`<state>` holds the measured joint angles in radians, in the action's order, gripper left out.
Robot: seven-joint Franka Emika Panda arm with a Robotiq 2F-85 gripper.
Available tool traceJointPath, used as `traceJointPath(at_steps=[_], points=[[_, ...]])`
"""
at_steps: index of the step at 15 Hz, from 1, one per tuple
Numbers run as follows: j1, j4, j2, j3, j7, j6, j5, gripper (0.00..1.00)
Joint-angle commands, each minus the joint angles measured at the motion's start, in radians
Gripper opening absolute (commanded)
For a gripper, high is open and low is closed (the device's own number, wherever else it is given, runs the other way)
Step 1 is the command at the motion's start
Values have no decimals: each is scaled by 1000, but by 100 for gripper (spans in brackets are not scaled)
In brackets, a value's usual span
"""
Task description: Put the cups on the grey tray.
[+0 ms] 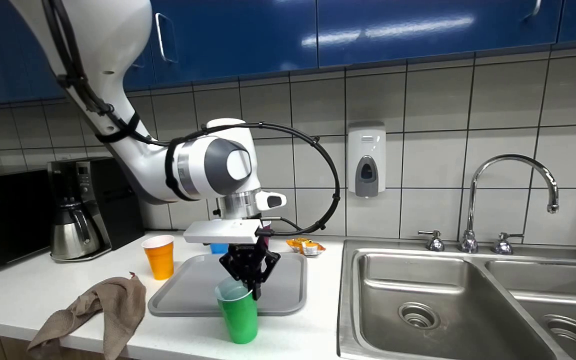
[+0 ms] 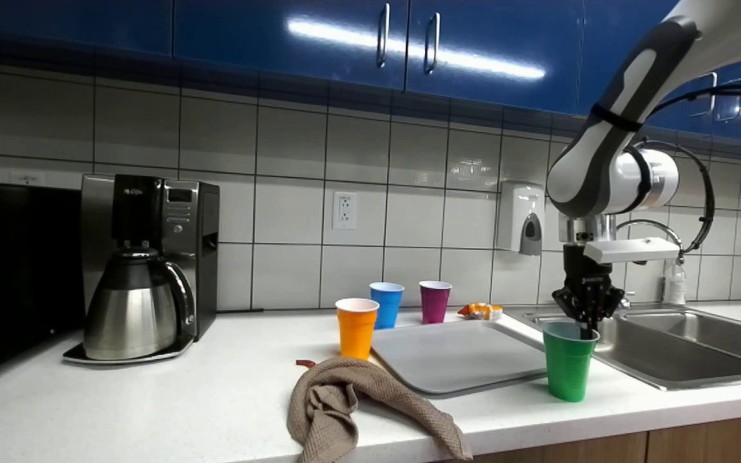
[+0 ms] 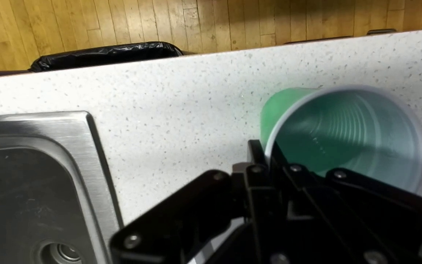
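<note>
The green cup (image 1: pixel 240 320) is in front of the grey tray (image 1: pixel 288 287), slightly tilted; I cannot tell if it touches the counter. It also shows in an exterior view (image 2: pixel 567 370) and the wrist view (image 3: pixel 343 128). My gripper (image 3: pixel 264 152) is shut on the green cup's wall, one finger inside and one outside. The orange cup (image 2: pixel 356 331) stands beside the tray's left edge. The blue cup (image 2: pixel 386 302) and purple cup (image 2: pixel 435 303) stand behind the tray; in an exterior view the arm mostly hides both. The tray's visible surface holds no cup.
A brown cloth (image 2: pixel 338 405) lies at the counter's front edge, left of the tray. An orange snack packet (image 2: pixel 481 311) lies behind the tray. The steel sink (image 1: pixel 418 300) is to the right. A coffee maker (image 2: pixel 145 270) stands far left.
</note>
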<state>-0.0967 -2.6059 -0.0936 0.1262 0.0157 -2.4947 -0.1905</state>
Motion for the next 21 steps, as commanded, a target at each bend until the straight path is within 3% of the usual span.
traceJointPath(at_steps=[1,12,21], points=[[-2,-13,-37,-11,30,33,17,1],[7,48,-159,8,149,236,162,1],[5,178,-79,16,113,227,237,1]])
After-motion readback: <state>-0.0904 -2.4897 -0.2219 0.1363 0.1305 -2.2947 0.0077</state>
